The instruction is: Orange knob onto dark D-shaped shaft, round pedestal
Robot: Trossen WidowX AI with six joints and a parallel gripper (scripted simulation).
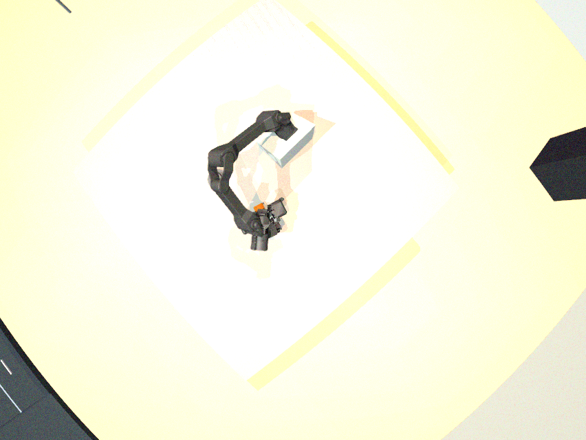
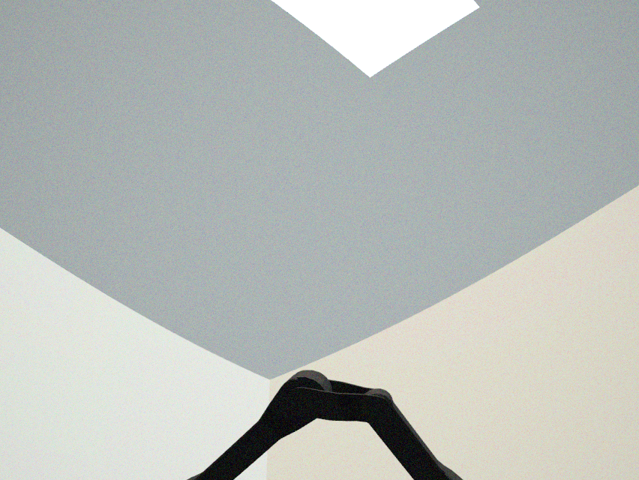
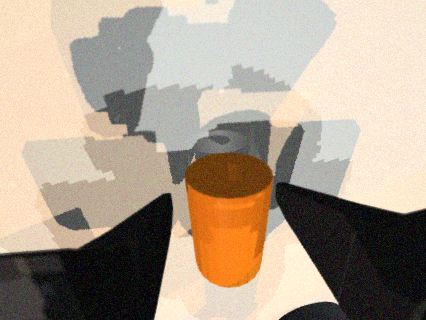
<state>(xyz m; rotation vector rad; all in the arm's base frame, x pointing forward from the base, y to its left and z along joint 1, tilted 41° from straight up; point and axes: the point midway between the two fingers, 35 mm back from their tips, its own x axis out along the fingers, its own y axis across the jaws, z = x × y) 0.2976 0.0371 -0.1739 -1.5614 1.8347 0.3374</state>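
Two fingers of the half-wide gripper [image 1: 269, 218] [image 3: 224, 190] straddle the standing orange knob [image 1: 258, 207] [image 3: 230, 225], gripping nothing; an off-centre squeeze could twist it, spoiling later alignment, while beside the knob a low finger might clip the barely visible round pedestal [image 3: 315, 312]
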